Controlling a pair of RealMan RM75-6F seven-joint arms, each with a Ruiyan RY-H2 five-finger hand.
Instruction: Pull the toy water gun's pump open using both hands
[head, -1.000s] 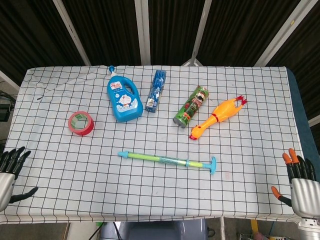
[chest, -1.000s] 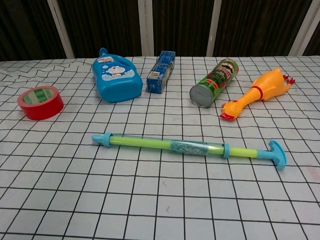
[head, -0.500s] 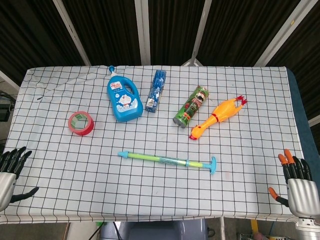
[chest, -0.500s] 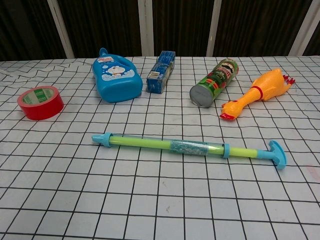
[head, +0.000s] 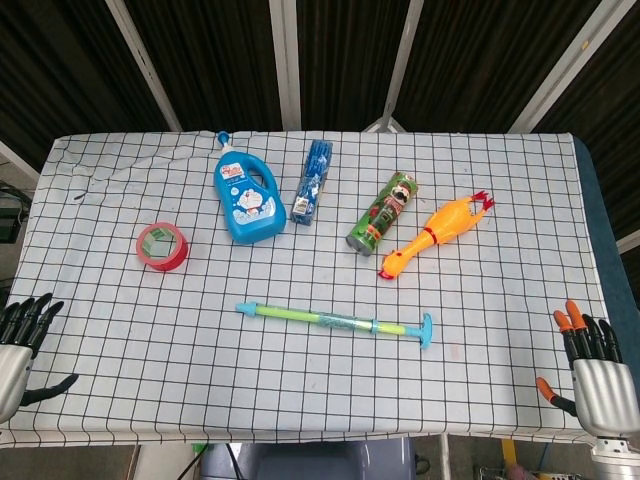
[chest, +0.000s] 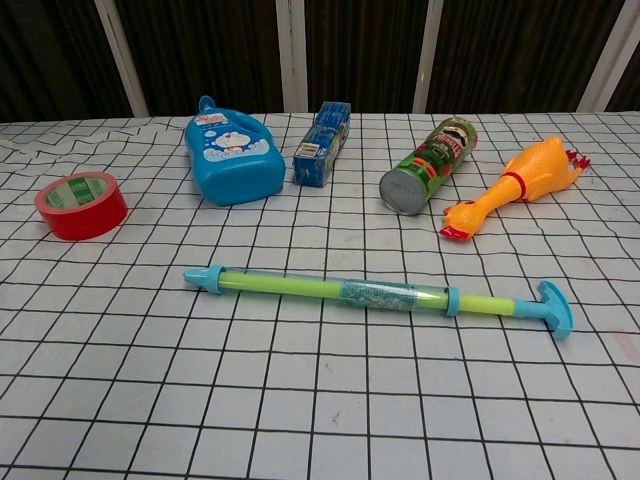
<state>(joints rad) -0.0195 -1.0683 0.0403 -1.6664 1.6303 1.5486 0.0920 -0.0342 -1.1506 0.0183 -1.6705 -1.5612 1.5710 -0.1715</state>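
The toy water gun (head: 335, 321) (chest: 375, 293) is a long green tube with a blue nozzle at its left end and a blue T-shaped pump handle (head: 426, 330) (chest: 555, 308) at its right end. It lies flat near the middle of the checked table. My left hand (head: 18, 345) hovers at the table's front left corner, fingers spread and empty. My right hand (head: 595, 375) is at the front right corner, also empty with fingers apart. Both are far from the toy. Neither hand shows in the chest view.
Behind the water gun lie a red tape roll (head: 161, 246), a blue detergent bottle (head: 246, 190), a blue packet (head: 312, 181), a green snack can (head: 383, 212) and a rubber chicken (head: 435, 234). The table's front edge (head: 320, 432) runs between my hands.
My right hand has shifted slightly left and down toward the table corner. The left hand and all objects have stayed put.
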